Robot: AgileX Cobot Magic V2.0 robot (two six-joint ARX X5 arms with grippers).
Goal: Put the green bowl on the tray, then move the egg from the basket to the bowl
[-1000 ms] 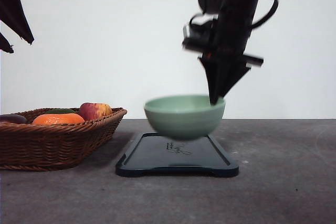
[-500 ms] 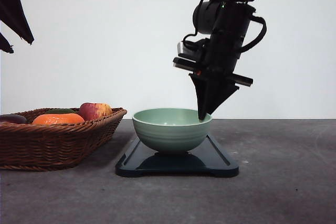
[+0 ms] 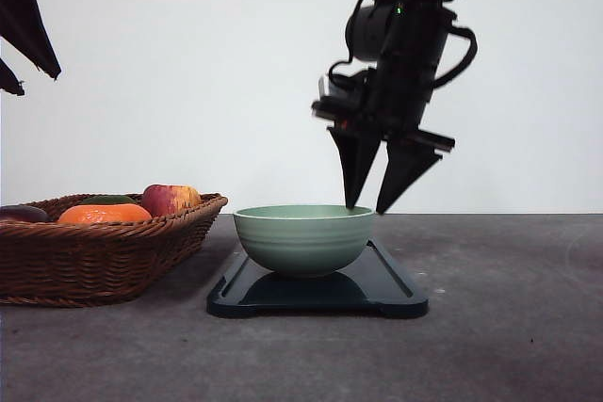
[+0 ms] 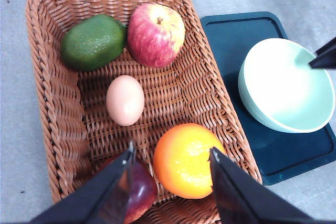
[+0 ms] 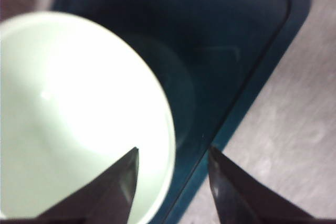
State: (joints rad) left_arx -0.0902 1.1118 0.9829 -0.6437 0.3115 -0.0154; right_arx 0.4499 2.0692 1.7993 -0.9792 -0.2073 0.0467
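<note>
Pale green ridged bowl (image 3: 303, 238) sat on dark glossy tray (image 3: 396, 295); right gripper (image 3: 370, 207) spread over its rim. Left gripper (image 4: 170, 156), spread, hung nearest above the basket's (image 4: 50, 77) dark red fruit.

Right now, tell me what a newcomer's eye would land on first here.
The green bowl sits on the dark tray at centre, with the right gripper open just above its rim. To the left, the wicker basket holds bright fruit and a pale egg, with the left gripper open above it.
</note>
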